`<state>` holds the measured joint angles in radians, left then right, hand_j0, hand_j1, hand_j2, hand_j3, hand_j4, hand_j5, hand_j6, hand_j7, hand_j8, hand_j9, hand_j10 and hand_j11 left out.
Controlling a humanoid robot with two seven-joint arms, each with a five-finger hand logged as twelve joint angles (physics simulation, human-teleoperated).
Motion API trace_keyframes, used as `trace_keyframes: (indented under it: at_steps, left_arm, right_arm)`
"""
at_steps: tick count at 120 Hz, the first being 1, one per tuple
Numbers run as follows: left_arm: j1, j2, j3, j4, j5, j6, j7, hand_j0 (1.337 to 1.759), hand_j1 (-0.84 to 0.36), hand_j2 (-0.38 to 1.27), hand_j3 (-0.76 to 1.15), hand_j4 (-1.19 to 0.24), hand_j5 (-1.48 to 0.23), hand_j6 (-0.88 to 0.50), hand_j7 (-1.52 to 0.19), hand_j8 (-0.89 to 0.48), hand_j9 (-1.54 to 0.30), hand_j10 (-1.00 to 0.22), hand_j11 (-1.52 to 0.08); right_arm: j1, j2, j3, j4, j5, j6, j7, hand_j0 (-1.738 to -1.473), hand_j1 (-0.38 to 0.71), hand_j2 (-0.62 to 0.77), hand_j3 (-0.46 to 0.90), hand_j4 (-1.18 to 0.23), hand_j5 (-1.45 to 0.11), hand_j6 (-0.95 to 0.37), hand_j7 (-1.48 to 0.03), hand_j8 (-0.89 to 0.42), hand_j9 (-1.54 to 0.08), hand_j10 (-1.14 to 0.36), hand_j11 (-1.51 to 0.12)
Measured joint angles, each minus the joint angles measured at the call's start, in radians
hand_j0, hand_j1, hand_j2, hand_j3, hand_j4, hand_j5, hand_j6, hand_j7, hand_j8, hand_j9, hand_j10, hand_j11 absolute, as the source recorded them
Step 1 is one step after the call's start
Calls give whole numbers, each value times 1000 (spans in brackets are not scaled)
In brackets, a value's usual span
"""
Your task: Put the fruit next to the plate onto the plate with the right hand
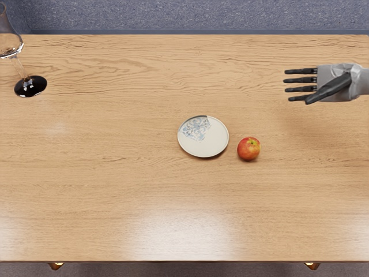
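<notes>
A red and yellow apple [248, 148] rests on the wooden table just right of a small round plate [203, 136] with a blue-grey pattern on its upper left. The plate holds nothing. My right hand [302, 85] hovers at the right edge, well up and to the right of the apple, its dark fingers stretched out flat and pointing left, holding nothing. The left arm does not show.
A wine glass [16, 56] with a dark base stands at the far left corner of the table [115, 190]. The table's front edge runs along the bottom of the view.
</notes>
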<state>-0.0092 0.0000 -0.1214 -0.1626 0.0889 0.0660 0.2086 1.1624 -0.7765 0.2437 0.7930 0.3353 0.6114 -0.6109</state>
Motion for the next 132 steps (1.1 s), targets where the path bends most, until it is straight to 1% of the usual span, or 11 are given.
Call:
trace_keyframes:
  at_steps: [19,29,35,43,52,60,71,86,98,109,132]
  left_arm:
    - [0,0,0,0,0,0,0,1658,349,0,0,0,0,-1,0,-1,0,0,0]
    - [0,0,0,0,0,0,0,1658,349,0,0,0,0,-1,0,-1,0,0,0]
    - [0,0,0,0,0,0,0,1658,349,0,0,0,0,-1,0,-1,0,0,0]
    - [0,0,0,0,0,0,0,1658,349,0,0,0,0,-1,0,-1,0,0,0]
    - [0,0,0,0,0,0,0,1658,349,0,0,0,0,-1,0,-1,0,0,0]
    - [1,0,0,0,0,0,0,1658,349,0,0,0,0,-1,0,-1,0,0,0]
    - [2,0,0,0,0,0,0,1658,349,0,0,0,0,-1,0,-1,0,0,0]
    - [2,0,0,0,0,0,0,1658,349,0,0,0,0,-1,0,-1,0,0,0]
    - [2,0,0,0,0,0,0,1658,349,0,0,0,0,-1,0,-1,0,0,0]
    - [2,0,0,0,0,0,0,1658,349,0,0,0,0,-1,0,-1,0,0,0]
    - [2,0,0,0,0,0,0,1658,349,0,0,0,0,-1,0,-1,0,0,0]
  right_arm:
    - [-6,-20,16,17,-16,0,0,-1658,-349,-1,0,0,0,3,0,2,0,2,0]
    - [17,-33,12,23,-116,0,0,-1658,-349,-1,0,0,0,3,0,2,0,2,0]
    - [54,-36,-14,37,-197,0,0,-1658,-349,-1,0,0,0,3,0,3,0,2,0]
    - [140,-39,-94,114,-303,0,0,-1658,-349,0,0,0,0,3,0,2,0,2,0]
    - [256,-41,-221,252,-402,0,0,-1658,-349,-1,0,0,0,2,0,1,0,1,0]
    - [351,-38,-341,347,-450,0,0,-1658,-349,-1,0,-1,0,0,0,0,0,0,0]
    - [441,-12,-458,452,-519,0,0,-1658,-349,-1,0,-1,0,-1,0,-1,0,0,0]
    - [510,-7,-518,549,-658,-8,0,-1658,-349,-1,0,-2,0,-2,0,-1,0,-1,0]
    - [531,-21,-528,641,-734,-100,0,-1658,-349,-1,0,-2,0,-3,0,-2,0,-1,0]
    - [512,-26,-495,685,-763,-163,0,-1658,-349,0,0,-2,0,-3,0,-2,0,-2,0]
    - [378,43,-467,724,-981,-449,0,-1658,-291,-10,0,-51,-64,-52,-63,-52,-63,-51,-63]
